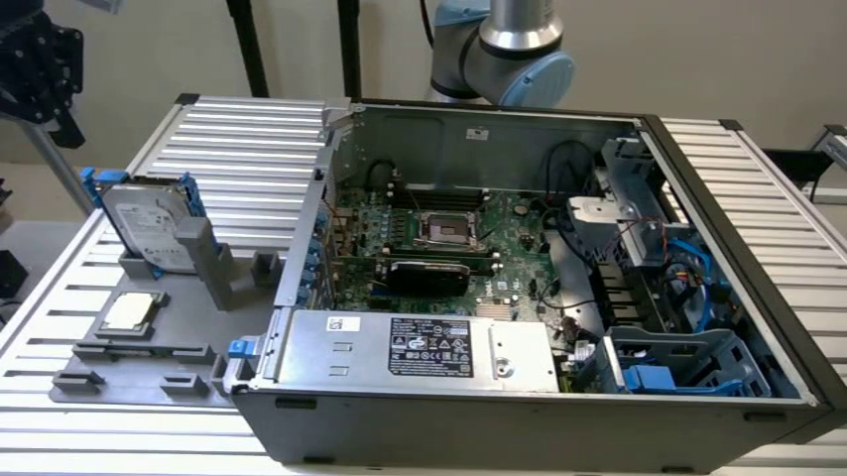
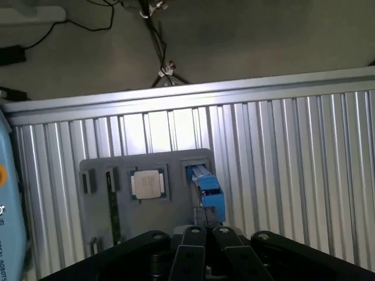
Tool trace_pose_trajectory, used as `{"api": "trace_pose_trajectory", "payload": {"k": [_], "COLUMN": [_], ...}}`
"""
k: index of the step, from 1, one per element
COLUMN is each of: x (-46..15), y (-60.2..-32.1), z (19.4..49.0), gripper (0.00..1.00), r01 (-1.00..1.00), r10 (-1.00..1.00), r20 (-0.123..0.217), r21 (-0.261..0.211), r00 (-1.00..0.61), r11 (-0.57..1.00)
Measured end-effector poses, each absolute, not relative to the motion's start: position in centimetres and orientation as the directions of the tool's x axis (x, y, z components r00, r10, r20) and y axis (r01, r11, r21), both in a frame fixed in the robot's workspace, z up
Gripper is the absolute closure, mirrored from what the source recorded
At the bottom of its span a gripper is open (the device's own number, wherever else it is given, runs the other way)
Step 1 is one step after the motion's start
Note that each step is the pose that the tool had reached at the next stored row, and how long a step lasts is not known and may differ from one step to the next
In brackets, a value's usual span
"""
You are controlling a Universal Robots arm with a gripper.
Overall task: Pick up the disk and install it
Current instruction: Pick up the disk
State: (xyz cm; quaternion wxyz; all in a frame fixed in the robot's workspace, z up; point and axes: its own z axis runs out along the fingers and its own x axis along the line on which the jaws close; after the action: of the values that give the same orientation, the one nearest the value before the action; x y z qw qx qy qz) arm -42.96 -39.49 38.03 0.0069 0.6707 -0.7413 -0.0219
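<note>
Wrist view: the gripper [image 2: 205,229] hangs with its two fingers pressed together and nothing between them, the tips lined up over the blue-railed disk [image 2: 205,190], seen edge-on. The disk stands upright in a slot of the grey fixture plate [image 2: 158,216], beside a square silver chip [image 2: 147,184]. The exterior view places that plate on the ribbed aluminium table [image 1: 252,139], to the exterior view's left of the open computer case [image 1: 530,426], whose motherboard [image 1: 437,228] and silver power supply [image 1: 423,347] lie exposed.
</note>
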Motion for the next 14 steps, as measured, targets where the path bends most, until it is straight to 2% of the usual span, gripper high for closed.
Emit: {"api": "trace_pose_trajectory", "payload": {"k": [14], "x": [-41.9], "y": [-38.8], "z": [37.0], "gripper": [0.89], "r01": [-0.998], "r10": [-0.999], "r20": [-0.02], "r21": [0.04], "r00": [-0.045], "r11": [0.044]}}
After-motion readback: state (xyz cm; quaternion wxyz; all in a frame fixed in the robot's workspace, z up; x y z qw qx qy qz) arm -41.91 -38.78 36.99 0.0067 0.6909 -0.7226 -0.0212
